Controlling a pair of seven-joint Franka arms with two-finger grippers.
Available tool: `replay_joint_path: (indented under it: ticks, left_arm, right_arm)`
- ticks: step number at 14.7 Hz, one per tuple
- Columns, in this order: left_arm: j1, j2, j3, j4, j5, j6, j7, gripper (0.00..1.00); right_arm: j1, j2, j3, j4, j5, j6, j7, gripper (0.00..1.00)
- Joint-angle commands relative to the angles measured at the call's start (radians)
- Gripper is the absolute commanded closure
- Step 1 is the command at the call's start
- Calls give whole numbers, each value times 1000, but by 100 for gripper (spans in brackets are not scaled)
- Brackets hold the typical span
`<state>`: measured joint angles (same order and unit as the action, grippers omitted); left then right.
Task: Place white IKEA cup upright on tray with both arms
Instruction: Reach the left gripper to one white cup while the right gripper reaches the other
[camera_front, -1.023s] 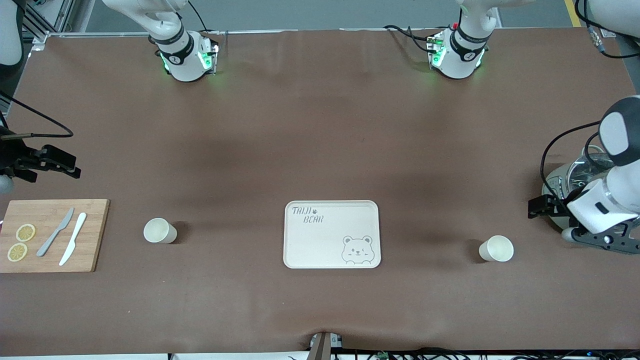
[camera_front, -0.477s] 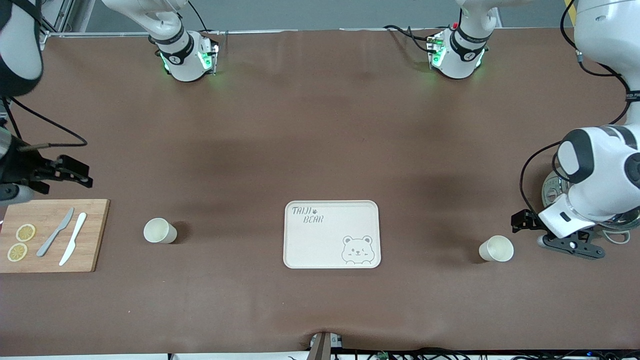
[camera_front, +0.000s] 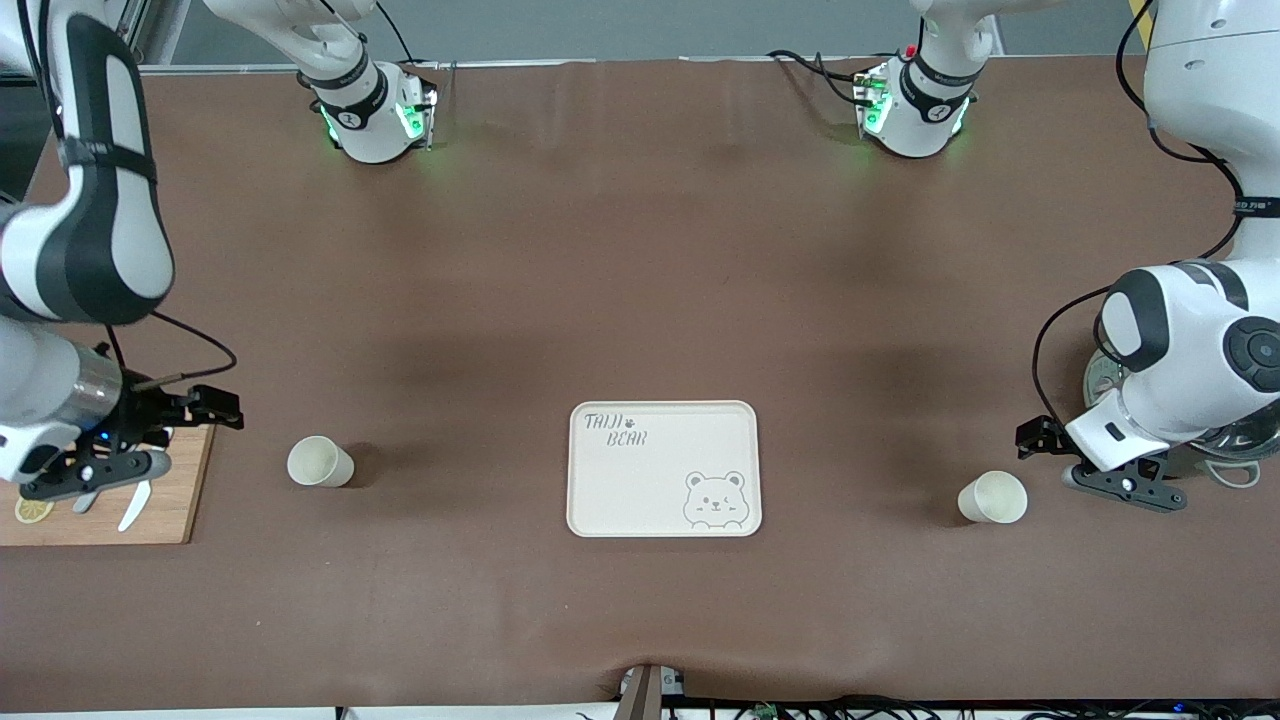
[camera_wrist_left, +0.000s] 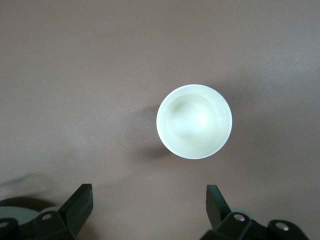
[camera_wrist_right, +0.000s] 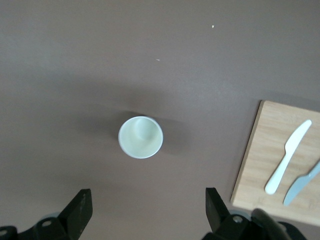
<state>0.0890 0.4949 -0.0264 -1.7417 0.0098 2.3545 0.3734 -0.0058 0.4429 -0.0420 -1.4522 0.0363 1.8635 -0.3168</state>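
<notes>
**Two open grippers, two cups waiting**

The cream tray (camera_front: 664, 469) sits mid-worktop (camera_front: 640, 280), bare. One white cup (camera_front: 320, 462) stands upright at the tray's nine o'clock, toward the right arm's end; another cup (camera_front: 993, 497) stands upright at its three o'clock. The right gripper (camera_front: 205, 405) hangs over the edge of the wooden cutting board (camera_front: 170, 500) (knives and a lemon slice lie there), fingers spread wide, holding nothing. The left gripper (camera_front: 1035, 437) hovers just beside the second cup, fingers equally wide, empty.

two white cups (camera_front: 320, 462) (camera_front: 993, 497) upright flanking the empty cream tray (camera_front: 610, 500).
</notes>
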Motion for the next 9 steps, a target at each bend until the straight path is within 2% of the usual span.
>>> replay_joint_path:
  ticks: [1, 9]
  left_arm:
    - [14, 17, -10, -2, -65, 28, 64, 0]
    - [3, 100, -9, 66, -59, 49, 84, 0]
  right_arm:
    - [-25, 48, 7, 12, -10, 32, -114, 0]
    - [-25, 160, 8, 9, -1, 132, -300, 0]
